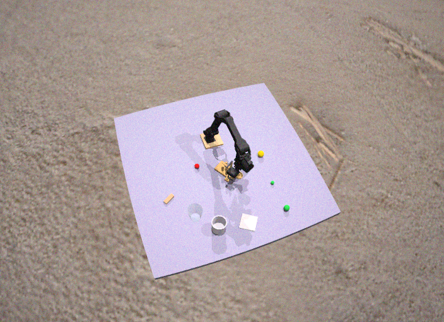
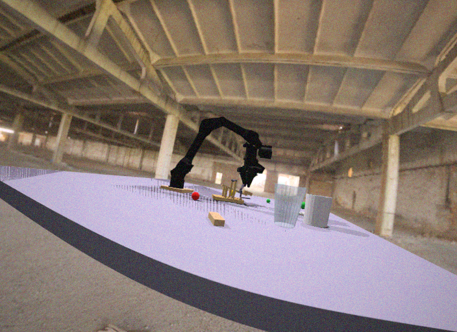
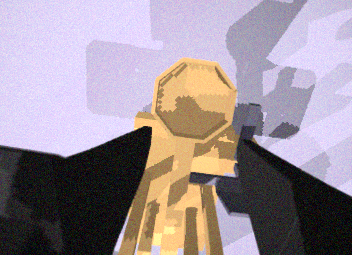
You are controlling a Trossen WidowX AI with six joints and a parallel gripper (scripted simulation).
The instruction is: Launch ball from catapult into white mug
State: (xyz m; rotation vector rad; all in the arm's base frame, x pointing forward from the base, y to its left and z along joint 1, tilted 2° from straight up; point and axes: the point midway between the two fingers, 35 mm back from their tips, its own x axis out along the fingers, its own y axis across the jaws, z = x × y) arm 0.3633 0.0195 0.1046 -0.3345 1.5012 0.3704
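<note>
In your top view, the arm's board [image 1: 219,144] [image 2: 165,188] sits toward the back of the table [image 1: 143,150] [image 2: 184,255] [image 3: 45,21], with the catapult [image 1: 220,166] [image 2: 221,198] [image 3: 195,106] before it. You have one ball [image 1: 197,166] [image 2: 195,195] left of the catapult and a second ball [image 1: 260,153] to its right. A third ball [image 1: 272,182] [image 2: 268,201] and a fourth ball [image 1: 286,207] [image 2: 303,205] lie farther front on the right. Nearer you, left to right, stand the block [image 1: 168,198] [image 2: 216,219], glass [image 1: 195,212] [image 2: 289,206], mug [image 1: 218,231] [image 2: 318,211] and tile [image 1: 248,222].
</note>
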